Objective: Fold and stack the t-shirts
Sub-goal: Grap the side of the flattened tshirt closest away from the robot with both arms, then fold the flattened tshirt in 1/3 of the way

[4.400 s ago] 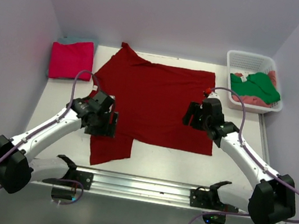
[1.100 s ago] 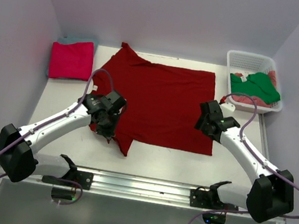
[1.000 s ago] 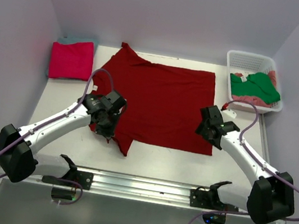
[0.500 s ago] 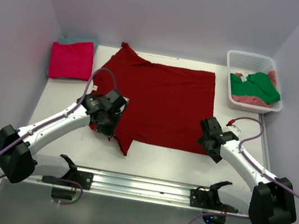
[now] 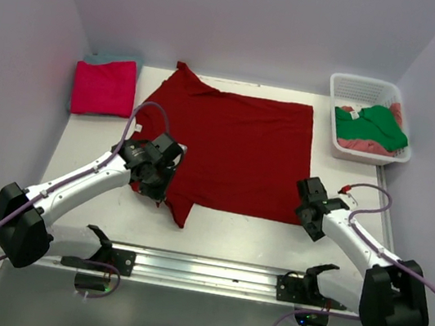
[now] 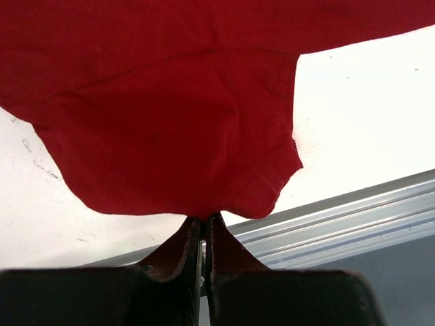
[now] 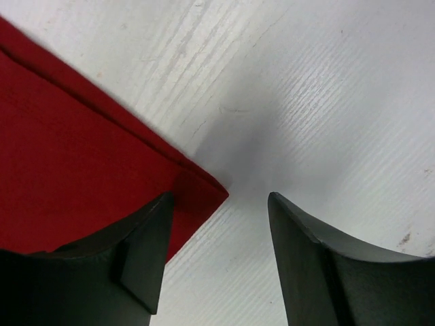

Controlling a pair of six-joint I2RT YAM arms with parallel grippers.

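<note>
We see the dark red t-shirt (image 5: pixel 233 145) spread flat across the middle of the tabletop (image 5: pixel 80 140). It is one plain solid red with only shallow creases. One sleeve points toward the far edge, and the other is drawn in on the near-left side as a rounded, bunched flap. The left pincer (image 6: pixel 204 227) is closed tight on the hem of that flap, its fingers pressed together with the cloth edge caught between them. The right pincer (image 7: pixel 221 204) is spread wide and grips nothing. It sits low over the shirt's near-right corner, one finger above red cloth and the other above bare tabletop. At the far-left corner, the magenta-pink t-shirt (image 5: pixel 104 87) lies folded on the teal t-shirt (image 5: pixel 114 58). At the far-right corner, the white basket (image 5: pixel 362 87) holds the crumpled green t-shirt (image 5: pixel 372 125) on the salmon-pink t-shirt (image 5: pixel 361 144).
</note>
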